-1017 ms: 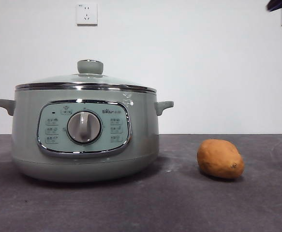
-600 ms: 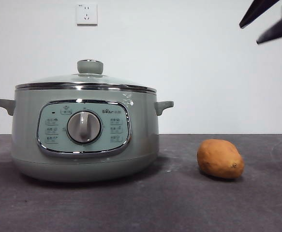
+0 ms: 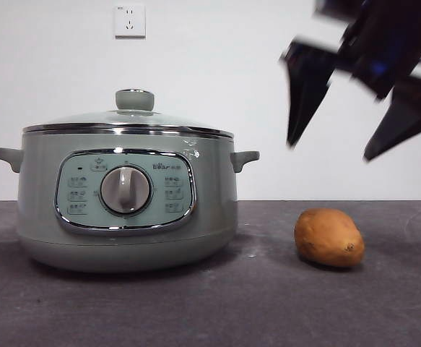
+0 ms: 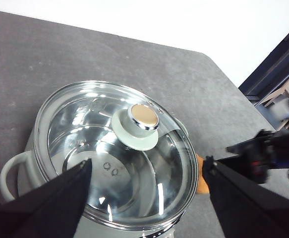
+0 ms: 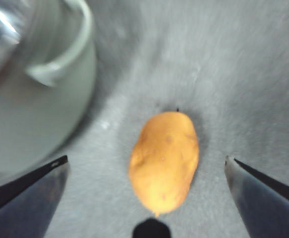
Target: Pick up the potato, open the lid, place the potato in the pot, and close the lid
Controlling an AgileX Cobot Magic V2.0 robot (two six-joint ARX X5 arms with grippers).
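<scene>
So the right claw [image 3: 333, 148] is up in the air with its jaws spread wide, right above the potato [image 3: 329, 238], not touching it. Potato's lying on the dark table [image 3: 268, 303] at about 3 o'clock from the pot [image 3: 127, 199]. Lid [image 3: 127, 119] is on the pot. Left claw [image 4: 146, 173] hangs wide open over the lid

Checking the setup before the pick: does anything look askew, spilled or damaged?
Nothing stands out. The lid sits level on the pot, the potato lies whole on the table beside it, and the right tool hangs open above the potato.
</scene>
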